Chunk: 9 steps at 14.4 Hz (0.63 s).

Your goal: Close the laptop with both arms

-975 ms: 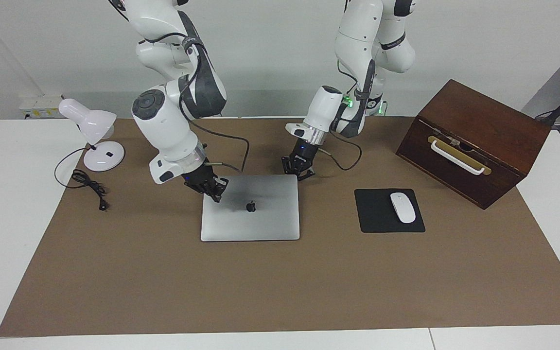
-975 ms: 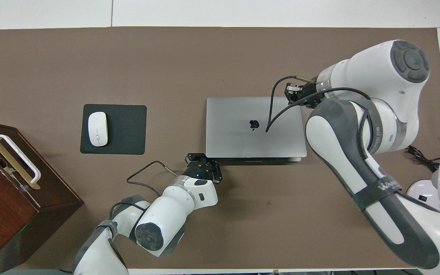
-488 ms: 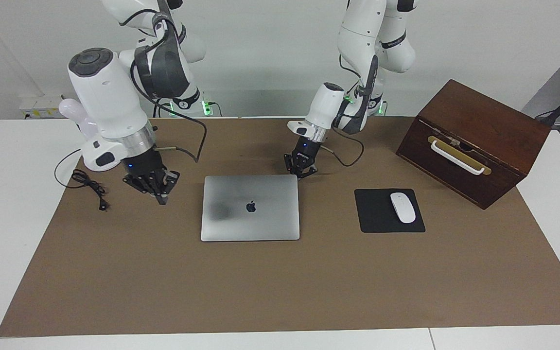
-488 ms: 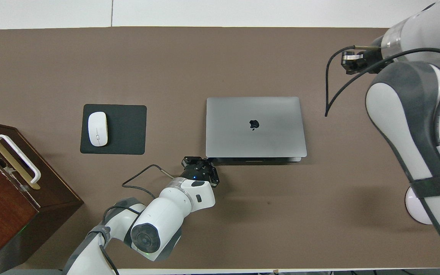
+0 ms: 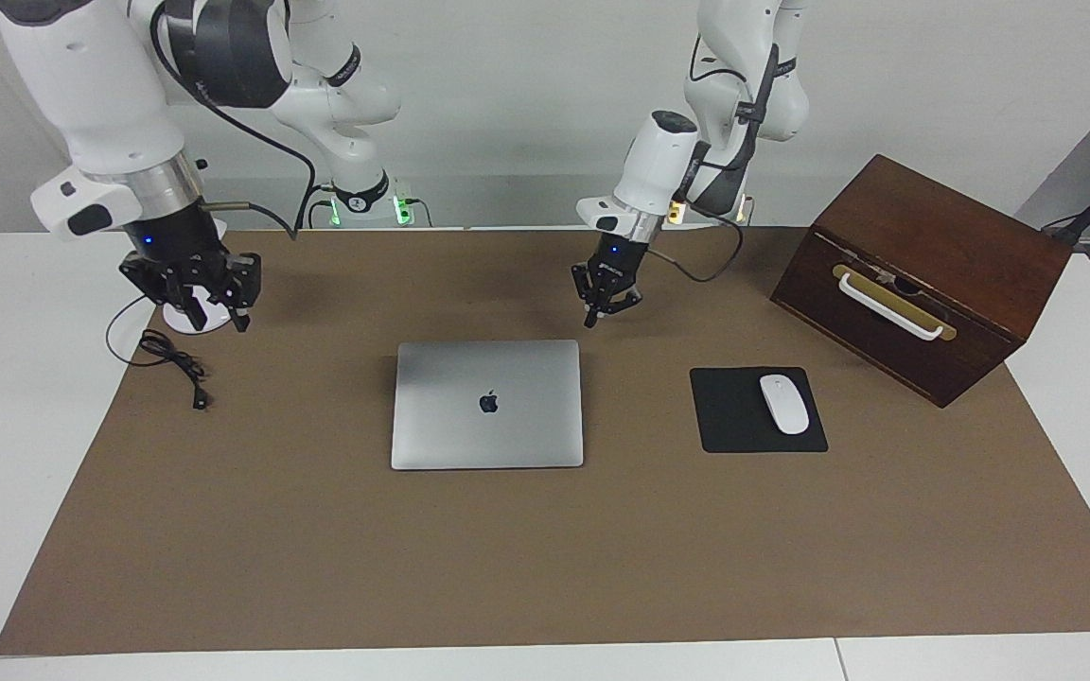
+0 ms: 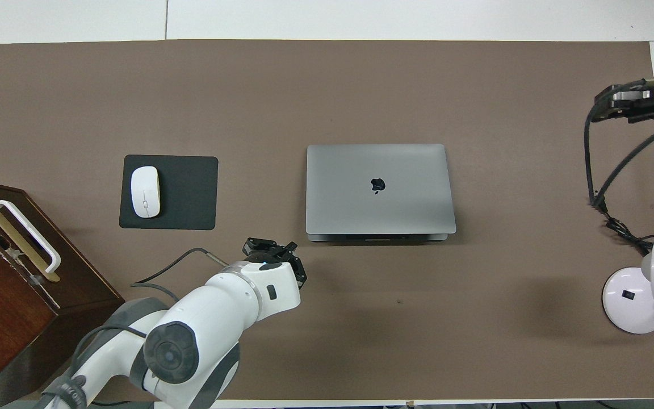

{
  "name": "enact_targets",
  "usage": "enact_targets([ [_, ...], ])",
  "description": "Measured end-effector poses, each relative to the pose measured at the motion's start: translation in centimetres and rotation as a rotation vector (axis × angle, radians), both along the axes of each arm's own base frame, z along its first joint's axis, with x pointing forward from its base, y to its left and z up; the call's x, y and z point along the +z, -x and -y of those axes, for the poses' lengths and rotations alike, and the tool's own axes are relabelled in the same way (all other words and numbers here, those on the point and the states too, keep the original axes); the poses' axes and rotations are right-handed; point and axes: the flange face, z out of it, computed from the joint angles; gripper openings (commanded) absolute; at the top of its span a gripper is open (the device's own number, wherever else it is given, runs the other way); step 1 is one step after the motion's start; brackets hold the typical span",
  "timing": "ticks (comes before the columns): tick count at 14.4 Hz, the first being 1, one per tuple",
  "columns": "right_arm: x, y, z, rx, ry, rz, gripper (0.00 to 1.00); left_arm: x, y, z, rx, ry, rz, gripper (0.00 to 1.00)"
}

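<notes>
I see the laptop (image 5: 487, 404) lying shut and flat mid-mat, logo up, so I judge the closing done. My left gripper (image 5: 606, 301) hangs over the mat just robot-side of the lid's corner, touching nothing; its fingers look nearly together, though I can't tell for sure. My right gripper (image 5: 193, 284) hangs spread and empty high over the mat's right part, well clear.
</notes>
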Motion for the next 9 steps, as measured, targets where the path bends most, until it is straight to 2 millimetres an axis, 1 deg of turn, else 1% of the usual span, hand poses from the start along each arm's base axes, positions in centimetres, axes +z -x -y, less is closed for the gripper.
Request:
enact_targets([
  [1,1.0,0.8,0.0,0.000,-0.001,-0.001,0.93,1.7,0.0,-1.0,0.011,-0.010,-0.029,0.00],
  [2,1.9,1.6,0.0,0.000,-0.002,0.000,0.99,3.5,-0.1,-2.1,0.022,-0.019,-0.057,0.00],
  [5,3.7,3.4,1.0,-0.018,-0.005,0.008,1.00,8.8,-0.5,-4.7,0.051,-0.037,-0.122,0.00],
  [7,4.0,4.8,1.5,-0.042,-0.009,-0.010,1.00,11.4,-1.1,-6.4,0.077,-0.049,-0.157,0.00],
  [9,3.5,5.8,1.5,-0.059,-0.013,-0.027,1.00,13.6,-2.5,-9.0,0.129,-0.068,-0.210,0.10],
])
